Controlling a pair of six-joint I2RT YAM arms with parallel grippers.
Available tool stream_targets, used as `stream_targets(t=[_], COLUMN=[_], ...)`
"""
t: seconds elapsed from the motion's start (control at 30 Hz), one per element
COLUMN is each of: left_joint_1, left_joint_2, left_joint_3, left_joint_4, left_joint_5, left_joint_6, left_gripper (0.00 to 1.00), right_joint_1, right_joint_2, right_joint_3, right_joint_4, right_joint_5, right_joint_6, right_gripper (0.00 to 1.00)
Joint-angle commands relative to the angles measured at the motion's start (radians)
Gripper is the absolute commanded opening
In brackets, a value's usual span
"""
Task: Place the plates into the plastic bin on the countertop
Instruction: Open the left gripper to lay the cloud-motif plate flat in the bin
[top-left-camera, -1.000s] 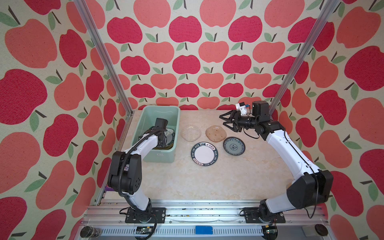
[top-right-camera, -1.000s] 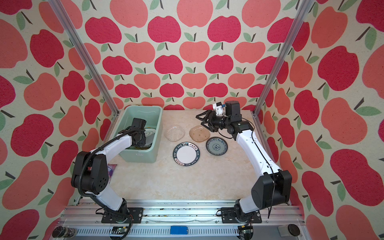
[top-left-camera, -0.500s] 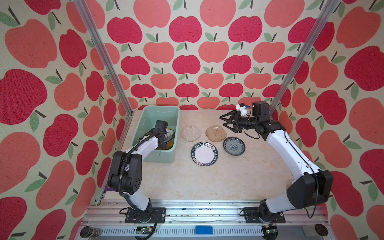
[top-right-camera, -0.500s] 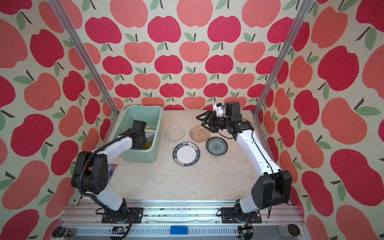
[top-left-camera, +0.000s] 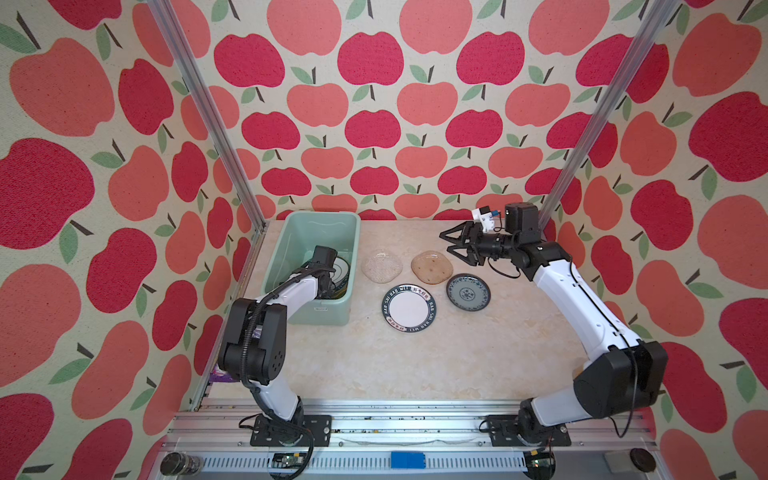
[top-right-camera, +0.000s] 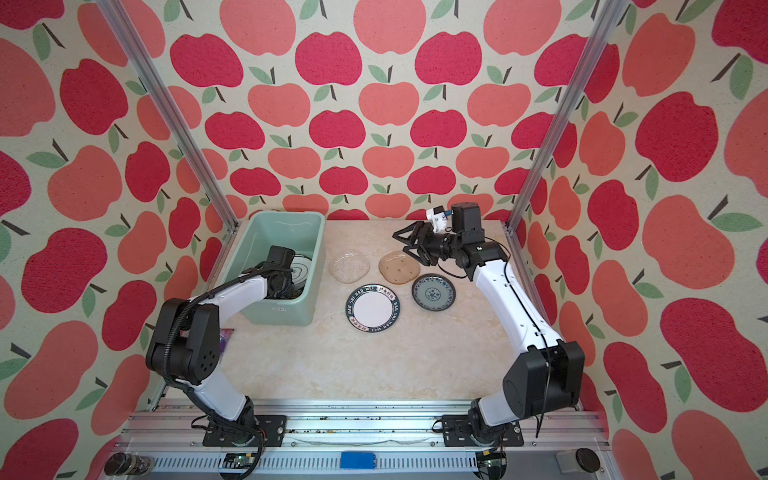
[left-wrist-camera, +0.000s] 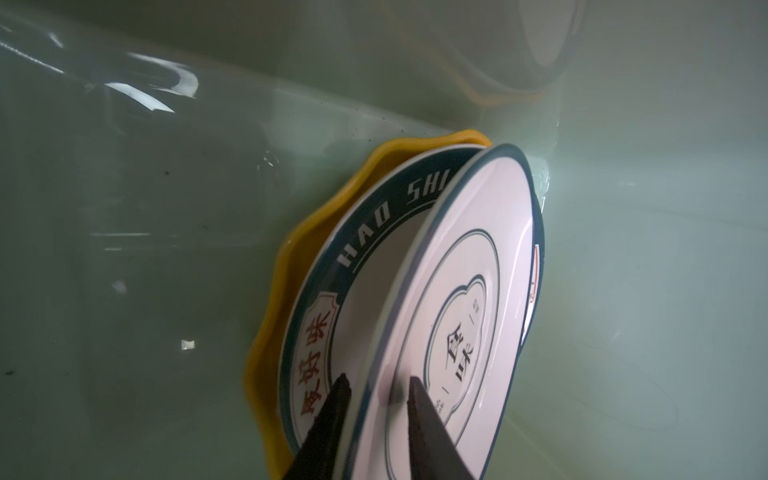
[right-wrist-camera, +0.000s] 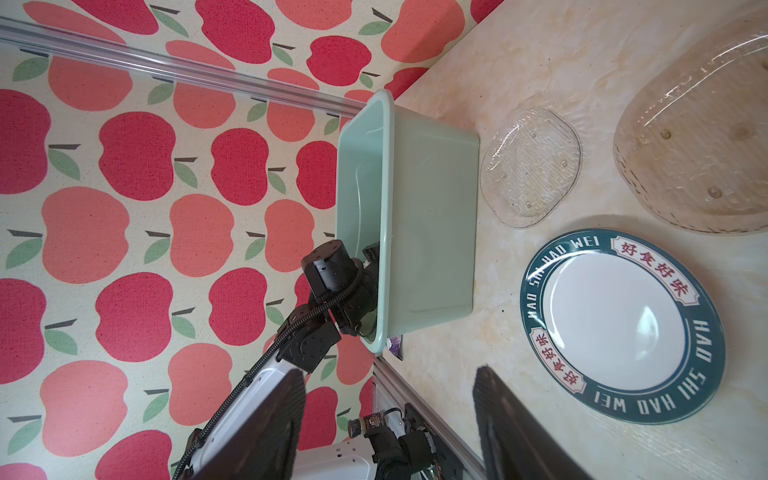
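Note:
The pale green plastic bin (top-left-camera: 320, 309) stands at the back left of the countertop (top-left-camera: 415, 365). My left gripper (left-wrist-camera: 378, 380) is down inside it, open a little. Its fingers straddle the rim of the white emblem plate (left-wrist-camera: 490, 249), which leans tilted on a lettered-rim plate (left-wrist-camera: 374, 216) and a yellow scalloped plate (left-wrist-camera: 291, 257). On the countertop lie a clear glass plate (top-left-camera: 381, 266), an amber plate (top-left-camera: 432, 267), a grey-blue plate (top-left-camera: 468, 291) and a white lettered-rim plate (top-left-camera: 408, 308). My right gripper (top-left-camera: 444, 242) hovers open and empty beside the amber plate.
Aluminium rails (top-left-camera: 395, 415) edge the countertop's front, and slanted posts (top-left-camera: 216, 124) rise at the back corners. Apple-patterned walls close in on three sides. A small purple scrap (top-left-camera: 220, 376) lies by the left rail.
My left jaws still straddle the rim of the emblem plate, which now leans on the stack in the bin. The left wrist has sunk slightly lower. The right arm has not moved.

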Motion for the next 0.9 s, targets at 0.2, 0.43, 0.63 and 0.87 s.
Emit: stream_targets(t=[0.2,0.43,0.63,0.87], left_joint_1=[0.004,0.012,0.027,0.033], left_joint_2=[0.028,0.010,0.007,-0.030], left_joint_3=[0.017,0.039,0.066,0.135], left_joint_4=[-0.033,-0.011,0.028,-0.012], left_joint_5=[-0.003,0.008,0.041,0.058], left_joint_6=[0.051,0.096,0.178,0.275], left_gripper=[0.56,0.67,0.84,1.00], right_joint_1=[-0.007,-0.007,-0.007,-0.007], right_joint_2=[-0.040,-0.045,-0.056,-0.070], right_joint_3=[0.013,0.013,0.005,0.015], right_joint_4=[-0.035,-0.031,-0.031,-0.096], right_joint_5=[-0.007,-0.007,-0.006,0.012], right_joint_6=[-0.027,-0.025,-0.024,-0.055], right_gripper=[0.67,0.67,0.67,0.68])
